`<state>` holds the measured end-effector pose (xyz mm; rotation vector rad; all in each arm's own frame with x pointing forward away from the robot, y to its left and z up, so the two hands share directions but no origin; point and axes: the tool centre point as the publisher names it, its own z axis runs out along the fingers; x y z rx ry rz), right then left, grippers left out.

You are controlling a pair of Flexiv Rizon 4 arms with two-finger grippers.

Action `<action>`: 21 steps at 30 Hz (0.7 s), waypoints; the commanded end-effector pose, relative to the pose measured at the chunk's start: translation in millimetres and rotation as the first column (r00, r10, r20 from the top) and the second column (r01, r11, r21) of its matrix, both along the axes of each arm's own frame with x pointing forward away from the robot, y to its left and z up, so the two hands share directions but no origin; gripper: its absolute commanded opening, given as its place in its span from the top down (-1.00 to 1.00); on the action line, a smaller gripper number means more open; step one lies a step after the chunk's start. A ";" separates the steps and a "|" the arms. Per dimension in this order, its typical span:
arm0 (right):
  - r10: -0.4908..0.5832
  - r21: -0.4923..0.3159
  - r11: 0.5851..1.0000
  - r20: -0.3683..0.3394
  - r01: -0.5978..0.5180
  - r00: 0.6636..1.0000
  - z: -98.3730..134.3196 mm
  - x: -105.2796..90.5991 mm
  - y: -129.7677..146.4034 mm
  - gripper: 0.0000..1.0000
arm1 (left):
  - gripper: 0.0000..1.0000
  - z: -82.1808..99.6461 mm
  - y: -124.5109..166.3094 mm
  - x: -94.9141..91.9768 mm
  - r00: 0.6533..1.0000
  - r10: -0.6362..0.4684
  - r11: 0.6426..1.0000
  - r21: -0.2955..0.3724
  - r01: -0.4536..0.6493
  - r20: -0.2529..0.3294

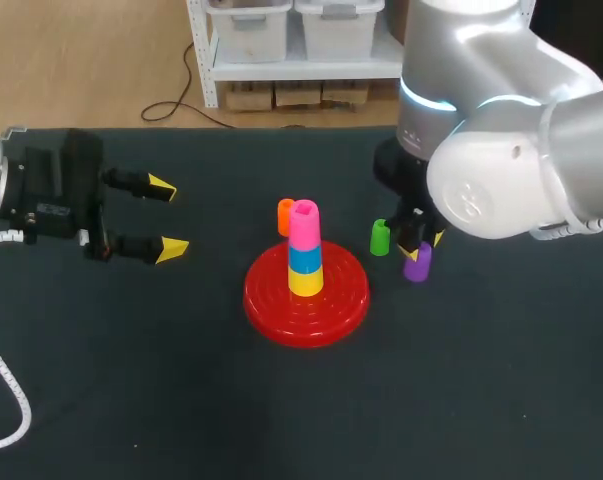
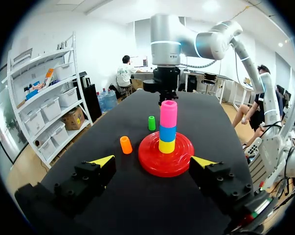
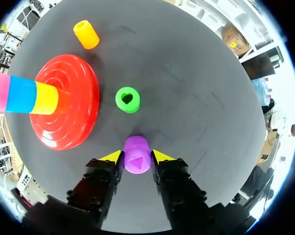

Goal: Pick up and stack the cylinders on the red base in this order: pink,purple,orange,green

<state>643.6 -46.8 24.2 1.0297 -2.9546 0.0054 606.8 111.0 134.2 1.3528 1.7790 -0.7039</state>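
Now the right gripper (image 3: 137, 155) pinches the purple cylinder (image 3: 136, 161) from both sides, in the bench's (image 1: 131, 380) right half, close to the upright green cylinder (image 1: 380, 238). At the bench's middle, the red base (image 1: 281, 310) carries a stack: yellow (image 1: 304, 281) at the bottom, blue (image 1: 304, 258) above it, pink (image 1: 304, 225) on top. The orange cylinder (image 1: 285, 214) sits just behind the base, toward the far edge. By the left edge, the left gripper (image 1: 167, 218) hangs with fingers spread wide, holding nothing.

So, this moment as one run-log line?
red base: pink cylinder on top of stack | right gripper: shut on purple cylinder | left gripper: open | orange cylinder, green cylinder: on table
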 end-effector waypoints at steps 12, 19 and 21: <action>0.040 -0.054 0.998 0.029 -0.038 0.999 74.0 7.0 15.9 1.00 | -1.00 -1.5 0.6 -0.4 1.000 0.001 1.000 -0.005 -0.001 0.005; 0.071 -0.010 0.997 0.071 -0.071 0.995 129.9 13.5 36.8 1.00 | -1.00 -1.5 0.6 -0.4 1.000 0.001 1.000 -0.005 -0.001 0.005; 0.089 -0.023 0.996 0.082 -0.087 0.993 142.7 14.2 45.2 1.00 | -1.00 -1.5 0.6 -0.4 1.000 0.001 1.000 -0.005 -0.001 0.005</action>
